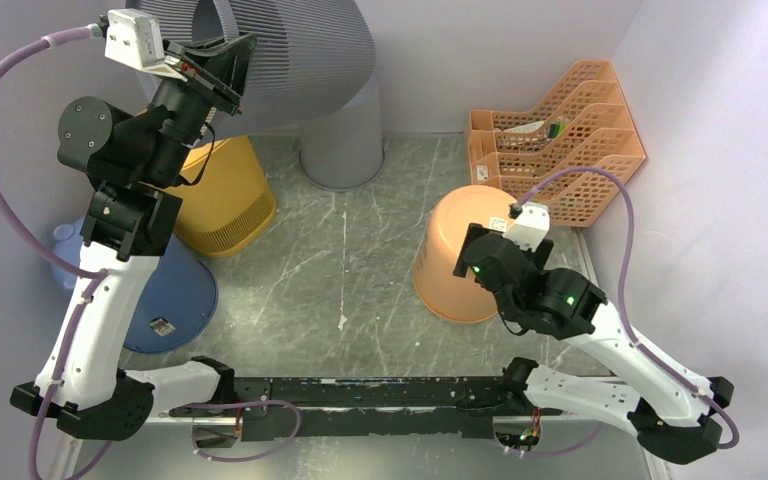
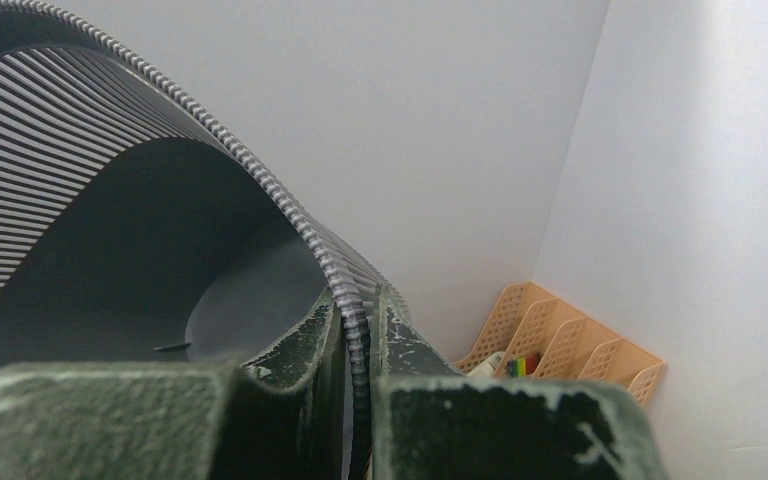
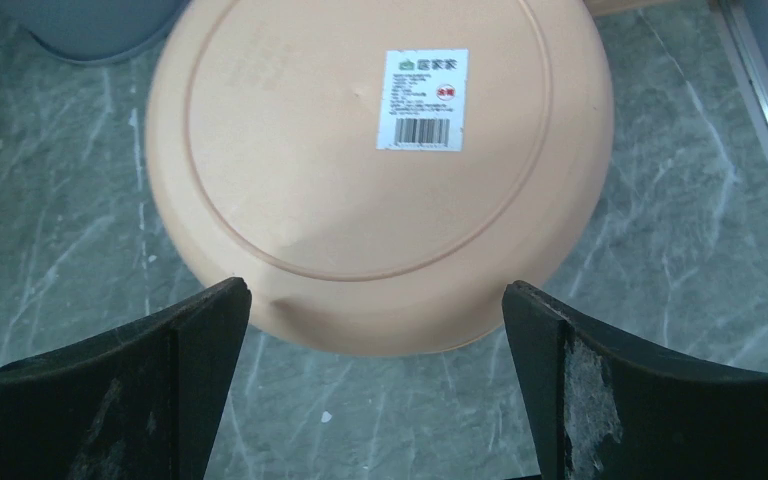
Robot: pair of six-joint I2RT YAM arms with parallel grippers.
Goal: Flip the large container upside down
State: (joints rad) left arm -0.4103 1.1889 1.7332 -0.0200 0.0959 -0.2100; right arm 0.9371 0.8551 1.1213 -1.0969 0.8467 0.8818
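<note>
The large container is a grey ribbed bin, lifted off the table at the back and tilted on its side. Its dark inside faces the left wrist camera. My left gripper is shut on its ribbed rim, one finger inside the wall and one outside. My right gripper hangs open over an upturned orange bin. In the right wrist view the orange bin's labelled base lies just beyond the wide-apart fingers, which touch nothing.
A yellow slotted basket and an upturned blue bin stand under the left arm. A plain grey bin stands at the back middle. An orange file rack fills the back right corner by the walls.
</note>
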